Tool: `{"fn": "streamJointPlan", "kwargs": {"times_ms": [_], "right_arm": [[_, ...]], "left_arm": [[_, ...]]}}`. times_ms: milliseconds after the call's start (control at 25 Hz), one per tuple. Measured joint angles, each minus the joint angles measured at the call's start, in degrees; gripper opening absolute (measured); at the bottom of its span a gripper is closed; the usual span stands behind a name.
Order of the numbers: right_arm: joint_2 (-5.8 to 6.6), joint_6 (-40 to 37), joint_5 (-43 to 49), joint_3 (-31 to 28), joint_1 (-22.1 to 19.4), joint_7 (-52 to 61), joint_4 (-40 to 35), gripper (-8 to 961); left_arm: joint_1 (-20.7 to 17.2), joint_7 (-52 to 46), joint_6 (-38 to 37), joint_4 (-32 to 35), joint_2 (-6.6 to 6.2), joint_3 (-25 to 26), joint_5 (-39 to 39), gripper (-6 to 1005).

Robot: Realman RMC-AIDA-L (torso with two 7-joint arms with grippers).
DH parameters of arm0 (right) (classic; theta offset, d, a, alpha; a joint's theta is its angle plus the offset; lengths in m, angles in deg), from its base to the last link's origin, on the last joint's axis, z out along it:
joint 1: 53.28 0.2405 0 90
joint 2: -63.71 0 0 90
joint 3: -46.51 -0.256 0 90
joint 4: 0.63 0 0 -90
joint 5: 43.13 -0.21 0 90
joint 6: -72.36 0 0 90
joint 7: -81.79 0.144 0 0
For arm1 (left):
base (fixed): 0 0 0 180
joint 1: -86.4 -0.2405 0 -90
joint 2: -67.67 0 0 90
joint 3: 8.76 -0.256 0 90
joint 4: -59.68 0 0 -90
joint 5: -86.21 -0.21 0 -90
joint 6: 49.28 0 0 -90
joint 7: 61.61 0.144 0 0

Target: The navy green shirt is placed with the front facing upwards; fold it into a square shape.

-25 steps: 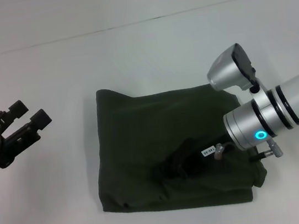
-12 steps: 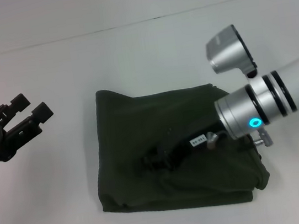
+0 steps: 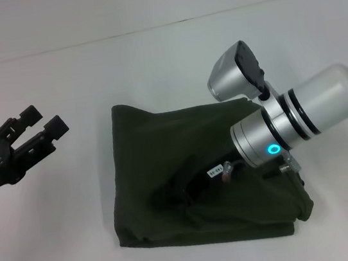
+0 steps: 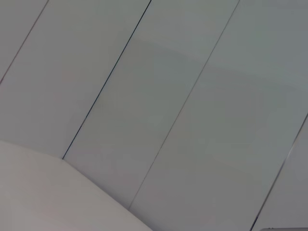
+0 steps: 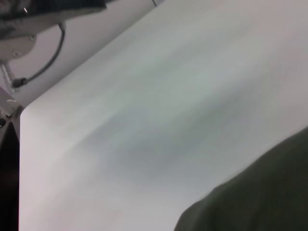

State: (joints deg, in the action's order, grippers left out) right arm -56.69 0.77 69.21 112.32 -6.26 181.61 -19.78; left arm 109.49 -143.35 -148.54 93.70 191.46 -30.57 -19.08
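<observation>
The folded shirt (image 3: 193,173) is lying mid-table (image 3: 152,68). The right hand (image 3: 179,191) is pressing on it, its grip impossible to tell. The left hand (image 3: 43,123) is hovering apart, fingers spread wide.

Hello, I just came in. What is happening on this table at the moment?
A two-armed robot is folding a dark olive-green cotton shirt on a white table. The shirt already lies as a rough, rumpled square. The right gripper is low over the middle of the cloth, dark against dark, so its fingers cannot be read. The left gripper hangs open above bare table on the shirt's left side, holding nothing.
</observation>
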Motion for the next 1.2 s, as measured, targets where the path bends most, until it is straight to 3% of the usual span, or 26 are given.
{"fn": "streamJointPlan", "kwargs": {"times_ms": [440,720,880,1200], "right_arm": [[0.36,0.3,-0.4,-0.3,-2.6,-0.6,-0.1,64],[1.05,-6.7,-6.0,-0.7,-8.9,-3.7,-7.1,59],[2.30,-9.5,-6.0,-0.7,-12.6,-3.8,-9.8,51],[6.60,-13.6,-4.6,-0.7,-17.1,-3.4,-11.2,49]], "left_arm": [[0.5,0.0,0.7,-0.2,0.04,0.0,0.0,963],[0.6,0.0,0.7,-0.2,0.04,0.1,0.0,963],[0.6,0.1,0.8,-0.3,0.10,0.0,0.0,963],[0.8,0.5,0.7,-2.0,0.21,0.3,0.5,963]]}}
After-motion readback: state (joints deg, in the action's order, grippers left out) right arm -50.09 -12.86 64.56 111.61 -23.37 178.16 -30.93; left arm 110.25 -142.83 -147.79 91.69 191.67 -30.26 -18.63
